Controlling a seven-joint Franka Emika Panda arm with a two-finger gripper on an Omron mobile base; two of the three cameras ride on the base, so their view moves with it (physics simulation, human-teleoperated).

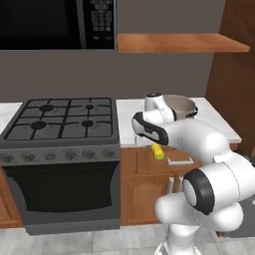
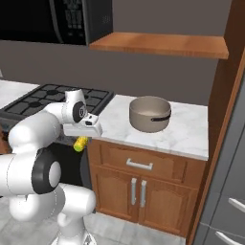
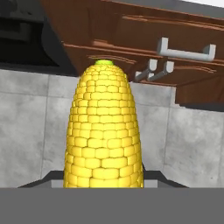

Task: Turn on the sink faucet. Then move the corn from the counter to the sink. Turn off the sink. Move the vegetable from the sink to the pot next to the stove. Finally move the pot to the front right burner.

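Corn is filling the space between the fingers: the small yellow corn cob with a greenish end (image 3: 103, 131) is sitting clamped in the two-finger gripper (image 3: 104, 177), its kernelled body rising straight out from the fingertips and its green tip pointing away from them. The jaws are standing partly closed, pressing on the cob's sides. Beyond the cob's tip, brown wooden cabinet doors (image 3: 144, 48) with pale metal handles are showing, with grey floor tiles (image 3: 26, 127) lying behind the cob. In the base views the gripper (image 1: 155, 146) is hanging in front of the cabinet face, fingers pointing down, with the cob (image 1: 158, 152) (image 2: 80, 143) poking out below it. The round beige-grey metal pot with a dark band near its rim (image 2: 150, 113) is standing on the white marble counter with grey veins (image 2: 191, 134), above and beyond the fingers, well apart from them. The black gas range with iron grates (image 1: 62, 119) is sitting just beside the cabinet to the gripper's left.
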